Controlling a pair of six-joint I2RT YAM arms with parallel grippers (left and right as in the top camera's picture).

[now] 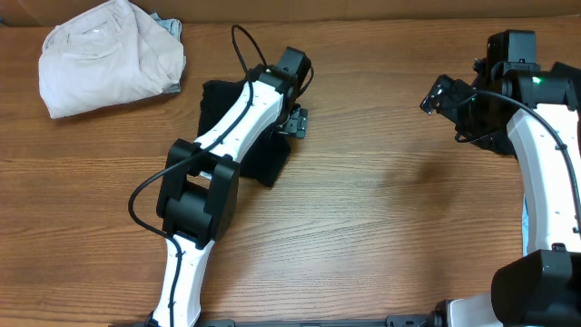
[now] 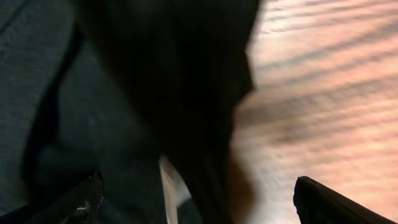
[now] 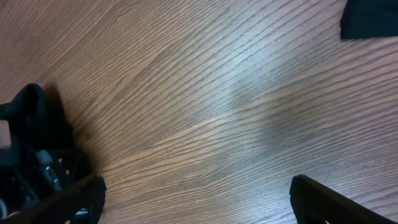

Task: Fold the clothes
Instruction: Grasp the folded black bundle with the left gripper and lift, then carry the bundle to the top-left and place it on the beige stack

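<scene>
A black garment (image 1: 216,104) lies folded small on the wooden table, mostly under my left arm. My left gripper (image 1: 295,121) hovers over its right edge. In the left wrist view the black fabric (image 2: 124,93) fills the left side, with a small white label (image 2: 171,186) showing between the wide-apart fingers (image 2: 199,208); the gripper is open. A cream-white bundle of cloth (image 1: 109,54) sits at the far left back. My right gripper (image 1: 438,96) is open and empty above bare table (image 3: 199,205); a corner of another dark cloth (image 3: 370,18) shows at its view's top right.
A bit of grey-blue cloth (image 1: 170,25) peeks from behind the cream bundle. A blue object (image 1: 525,227) shows at the table's right edge beside my right arm. Bare wood (image 1: 381,200) lies between the two arms.
</scene>
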